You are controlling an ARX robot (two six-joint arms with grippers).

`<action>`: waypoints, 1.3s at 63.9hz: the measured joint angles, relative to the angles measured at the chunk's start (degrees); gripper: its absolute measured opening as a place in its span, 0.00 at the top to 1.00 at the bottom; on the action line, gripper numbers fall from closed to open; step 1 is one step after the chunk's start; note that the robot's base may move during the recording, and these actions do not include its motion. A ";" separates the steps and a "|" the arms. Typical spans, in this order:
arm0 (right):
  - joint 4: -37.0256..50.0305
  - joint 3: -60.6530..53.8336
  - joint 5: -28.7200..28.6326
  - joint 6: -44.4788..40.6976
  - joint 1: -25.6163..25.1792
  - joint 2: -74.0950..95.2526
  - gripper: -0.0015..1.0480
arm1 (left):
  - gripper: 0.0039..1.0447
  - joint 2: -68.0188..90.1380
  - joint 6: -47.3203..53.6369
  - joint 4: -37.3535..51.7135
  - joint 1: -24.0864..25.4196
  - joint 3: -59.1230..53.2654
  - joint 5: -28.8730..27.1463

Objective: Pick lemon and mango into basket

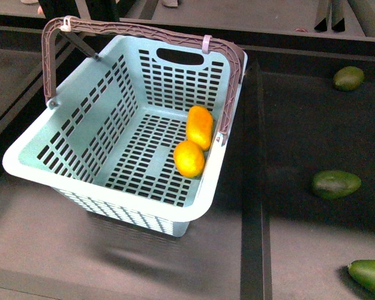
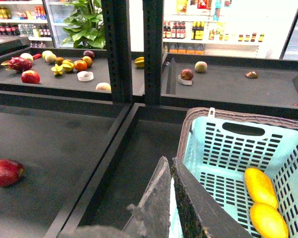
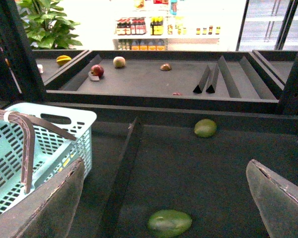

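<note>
**Resting together in the basket: lemon and mango**

Looking from the front, we see the lemon (image 1: 189, 158) and the mango (image 1: 200, 126) lying touching on the slotted floor of the teal basket (image 1: 81, 106), near its right wall, the mango farther back. Three green avocados (image 1: 335, 184) lie on the dark shelf to the right. Our left gripper (image 2: 170, 198) has its fingers nearly pressed together and holds nothing, short of the basket. Our right gripper (image 3: 164, 198) is spread wide and holds nothing, over the shelf beside the basket.

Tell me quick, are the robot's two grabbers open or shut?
Left gripper: shut, holding nothing.
Right gripper: open, holding nothing.
</note>
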 joint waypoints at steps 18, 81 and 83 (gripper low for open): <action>0.00 0.00 0.00 0.02 0.00 0.00 0.08 | 0.97 -13.53 0.00 -12.52 0.04 -0.02 0.02; 0.00 0.00 -0.02 0.00 0.00 0.00 0.08 | 0.97 -37.09 0.02 -36.13 0.04 0.00 0.00; 0.00 0.00 0.00 0.00 0.00 0.00 0.08 | 0.97 -37.09 0.02 -36.13 0.04 0.00 0.00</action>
